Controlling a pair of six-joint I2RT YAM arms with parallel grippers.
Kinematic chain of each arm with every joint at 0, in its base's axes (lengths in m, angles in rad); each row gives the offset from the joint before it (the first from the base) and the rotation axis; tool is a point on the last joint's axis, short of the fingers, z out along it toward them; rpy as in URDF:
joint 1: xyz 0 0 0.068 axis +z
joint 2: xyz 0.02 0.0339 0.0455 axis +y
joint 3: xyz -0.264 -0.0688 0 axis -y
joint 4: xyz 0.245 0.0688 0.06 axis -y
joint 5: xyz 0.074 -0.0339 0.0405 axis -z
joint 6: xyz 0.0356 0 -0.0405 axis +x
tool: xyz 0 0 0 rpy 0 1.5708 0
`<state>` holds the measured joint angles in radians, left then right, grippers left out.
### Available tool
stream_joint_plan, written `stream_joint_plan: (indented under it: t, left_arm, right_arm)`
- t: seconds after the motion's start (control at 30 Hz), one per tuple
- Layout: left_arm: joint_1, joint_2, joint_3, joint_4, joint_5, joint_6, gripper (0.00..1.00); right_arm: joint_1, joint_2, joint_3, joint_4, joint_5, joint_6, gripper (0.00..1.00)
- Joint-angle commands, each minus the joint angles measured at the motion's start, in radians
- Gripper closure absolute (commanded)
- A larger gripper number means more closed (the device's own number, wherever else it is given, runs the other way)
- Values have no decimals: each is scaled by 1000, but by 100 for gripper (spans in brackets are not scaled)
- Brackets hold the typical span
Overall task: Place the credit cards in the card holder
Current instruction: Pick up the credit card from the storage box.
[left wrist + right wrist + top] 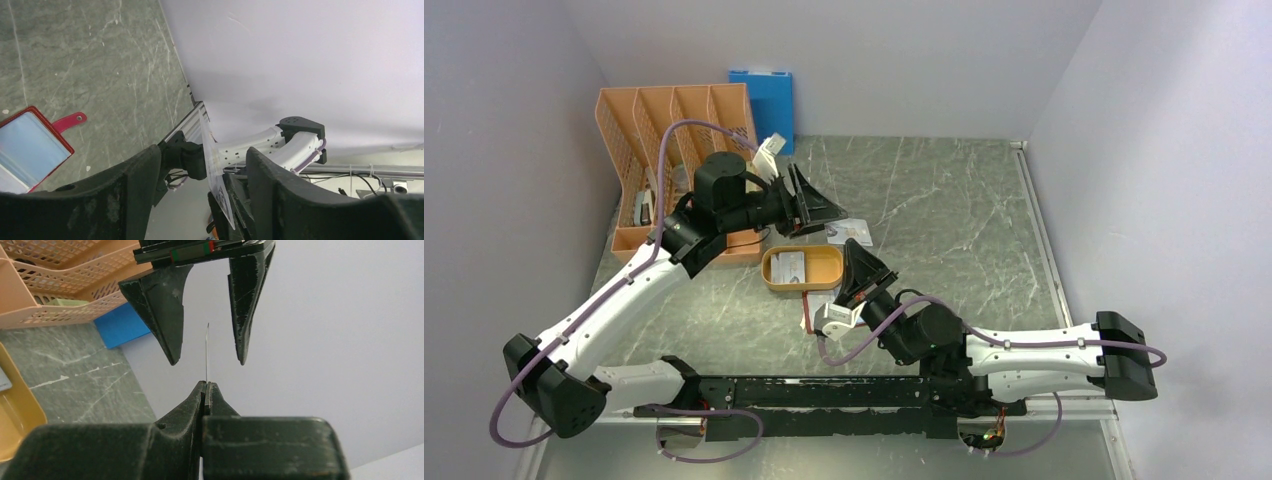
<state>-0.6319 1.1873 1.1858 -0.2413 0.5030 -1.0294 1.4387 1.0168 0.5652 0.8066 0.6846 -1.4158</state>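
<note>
My right gripper (pixel 856 250) (pixel 206 385) is shut on one edge of a thin pale credit card (pixel 207 350) and holds it roughly flat in the air. My left gripper (pixel 819 210) (pixel 202 152) is open, and its fingers (pixel 172 340) straddle the card's (pixel 215 170) other end without touching it. The open card holder (pixel 30 145), dark red rim, pale blue pockets and red tab (pixel 70 121), lies on the table below the left gripper and shows as a pale patch (pixel 849 232) in the top view. Another card (pixel 789 265) lies in the orange oval tray (pixel 824 283).
An orange mesh file rack (pixel 664 150) (pixel 60 285) stands at the back left, with a blue folder (pixel 764 100) (pixel 120 325) against the back wall. The tray (pixel 15 415) sits just left of my right gripper. White walls enclose the table on three sides.
</note>
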Motion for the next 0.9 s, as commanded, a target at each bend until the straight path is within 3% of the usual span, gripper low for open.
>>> stream_joint_plan:
  t: [0.0, 0.2, 0.3, 0.37, 0.43, 0.53, 0.57, 0.6, 0.67, 0.77, 0.87]
  left_arm:
    - [-11, -5, 13, 33, 35, 8, 38]
    - [-12, -6, -12, 69, 58, 0, 68]
    - [-12, -8, -27, 87, 65, -10, 90]
    - [-12, -14, -35, 93, 61, -15, 95]
    - [-10, -39, -62, 126, 36, -33, 95]
    - [22, -96, -107, 169, -26, -62, 95]
    - [40, -115, -117, 176, -49, -65, 95]
    - [58, -135, -125, 179, -72, -65, 95]
    - [82, -177, -143, 191, -133, -60, 95]
    - [92, -245, -167, 216, -249, -43, 95]
    - [92, -340, -224, 299, -385, -51, 95]
  right_arm:
    - [9, -8, -15, 72, -11, -50, 100]
    - [11, -18, -27, 76, -22, -56, 100]
    - [11, -19, -20, 64, -22, -46, 100]
    - [19, -27, -1, 16, -15, -8, 99]
    - [49, -44, 52, -94, 6, 82, 72]
    - [73, -62, 158, -339, 16, 317, 42]
    - [78, -67, 190, -397, 17, 420, 24]
    - [80, -73, 223, -461, 9, 539, 18]
    - [78, -91, 277, -582, -47, 849, 15]
    - [42, -116, 303, -643, -137, 1177, 14]
    - [-116, -163, 298, -616, -330, 1514, 13]
